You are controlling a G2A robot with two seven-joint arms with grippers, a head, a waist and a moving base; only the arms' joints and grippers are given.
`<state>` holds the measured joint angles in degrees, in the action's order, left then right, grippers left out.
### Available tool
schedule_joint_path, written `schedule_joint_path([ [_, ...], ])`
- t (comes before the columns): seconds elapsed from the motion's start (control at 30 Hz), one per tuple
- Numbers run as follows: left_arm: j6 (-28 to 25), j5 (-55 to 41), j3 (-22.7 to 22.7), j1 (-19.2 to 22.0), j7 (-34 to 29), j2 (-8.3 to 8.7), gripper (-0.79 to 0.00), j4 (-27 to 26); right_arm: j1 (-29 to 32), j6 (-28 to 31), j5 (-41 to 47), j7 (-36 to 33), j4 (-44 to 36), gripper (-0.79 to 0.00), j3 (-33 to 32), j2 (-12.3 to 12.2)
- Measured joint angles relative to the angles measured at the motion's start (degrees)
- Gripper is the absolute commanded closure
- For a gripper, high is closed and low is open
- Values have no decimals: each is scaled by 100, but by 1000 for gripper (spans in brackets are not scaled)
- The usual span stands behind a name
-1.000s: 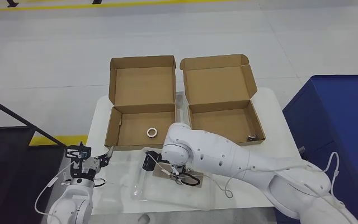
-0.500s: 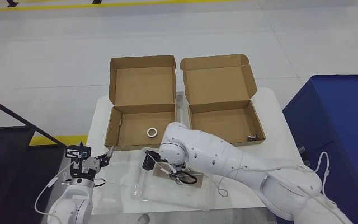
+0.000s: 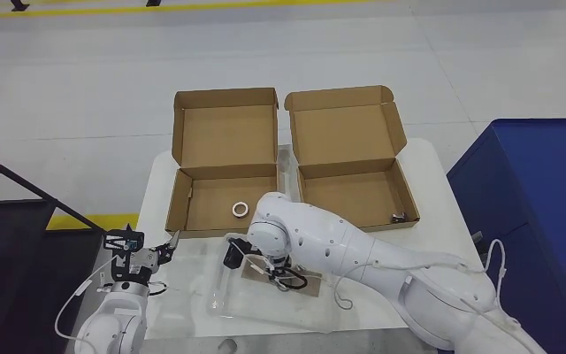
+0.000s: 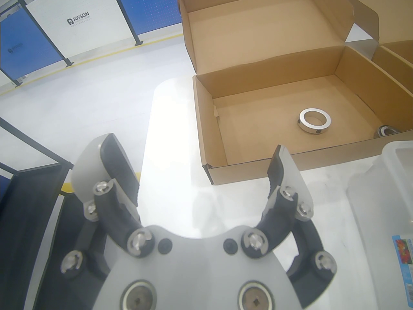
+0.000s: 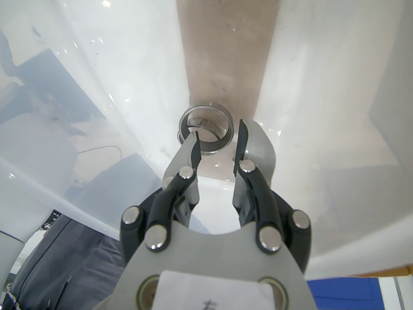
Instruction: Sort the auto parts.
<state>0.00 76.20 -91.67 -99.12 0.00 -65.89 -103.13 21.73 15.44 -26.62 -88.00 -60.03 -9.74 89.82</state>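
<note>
A white table [image 3: 433, 186] carries two open cardboard boxes side by side at its far side, the left box [image 3: 208, 199] and the right box [image 3: 354, 195], with a clear plastic tub [image 3: 230, 301] near them. The right gripper [image 5: 217, 132] is down inside the tub, its fingers a little apart on either side of the rim of a metal ring [image 5: 226, 120] lying on a brown card [image 5: 226, 33]; contact cannot be told. The left gripper [image 4: 195, 149] hangs spread wide and holding nothing over the table's near left corner. A silver ring [image 4: 313, 120] lies in the left box, a small dark part [image 4: 385, 130] in its near right corner
</note>
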Motion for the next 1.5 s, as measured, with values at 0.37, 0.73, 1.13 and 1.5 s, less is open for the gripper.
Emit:
schedule_joint_path([
  [0.37,0,0,0,0,0,0,-785,0,-6,84,88,0,472,0,0,310],
  [0.73,0,0,0,0,0,0,-785,0,-295,259,330,182,399,0,-34,437],
  [1.13,0,0,0,0,0,0,-785,0,-111,987,-403,976,885,0,2,584],
  [1.5,0,0,0,0,0,0,-785,0,128,1347,-1128,1264,618,0,-6,637],
])
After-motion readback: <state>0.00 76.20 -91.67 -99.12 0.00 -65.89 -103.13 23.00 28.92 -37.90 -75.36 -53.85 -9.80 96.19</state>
